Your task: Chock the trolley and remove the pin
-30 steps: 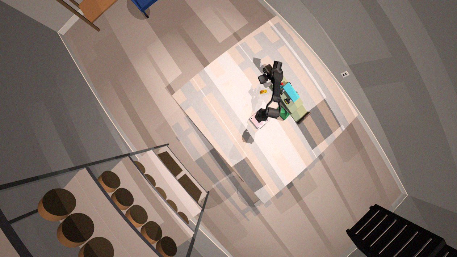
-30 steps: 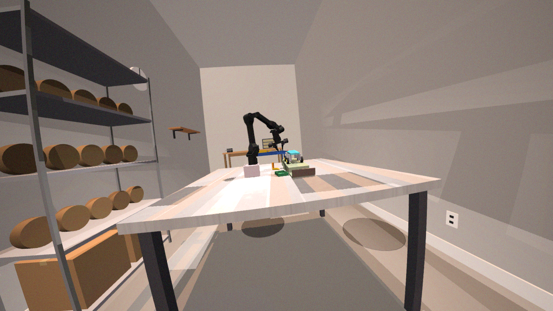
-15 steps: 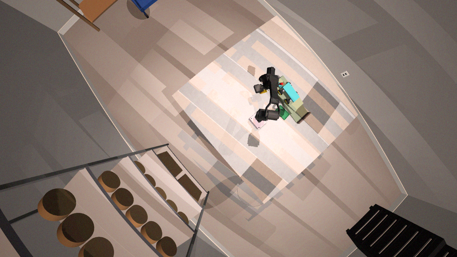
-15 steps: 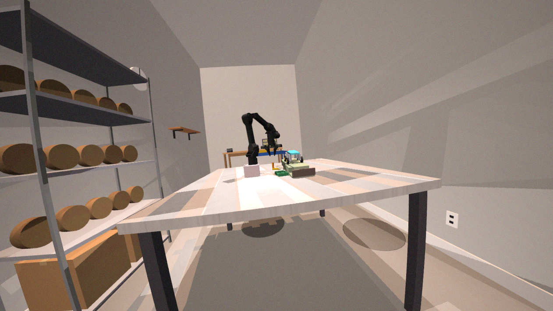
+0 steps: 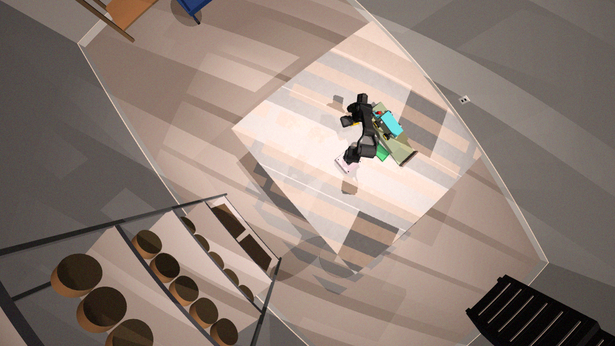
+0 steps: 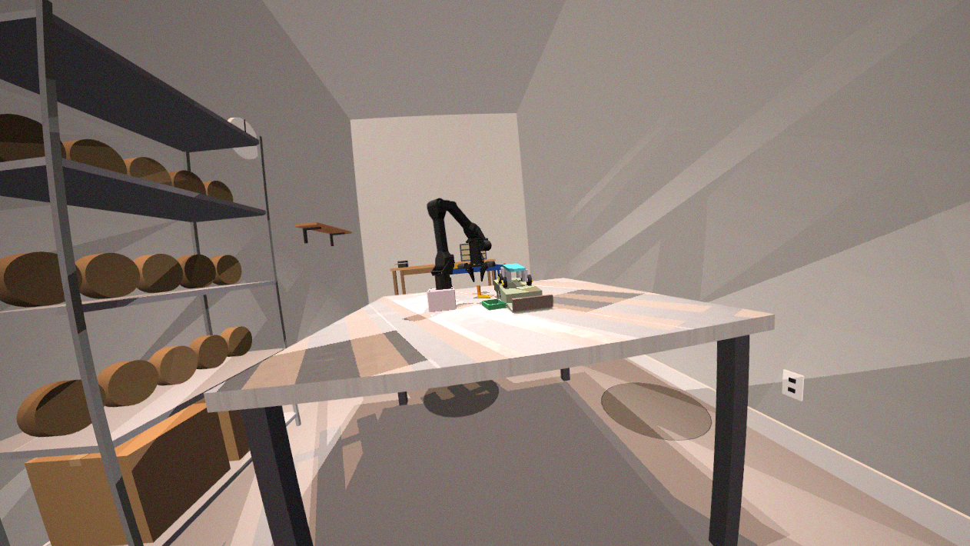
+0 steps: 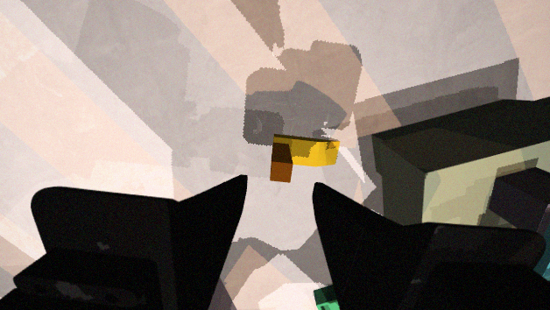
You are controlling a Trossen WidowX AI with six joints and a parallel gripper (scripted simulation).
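The yellow chock with its orange handle sits on the table, apart from the ramp. My gripper hangs just above the chock, pointing down. Its fingers are partly apart and hold nothing. The cyan trolley stands on the ramp, and the red-headed stop pin is at its uphill end. The green tray lies beside the ramp, near the arm's base.
The arm stands on a pale pink base block on the table. A brown stop bar closes the ramp's low end. Shelving with brown rolls stands far off to the left.
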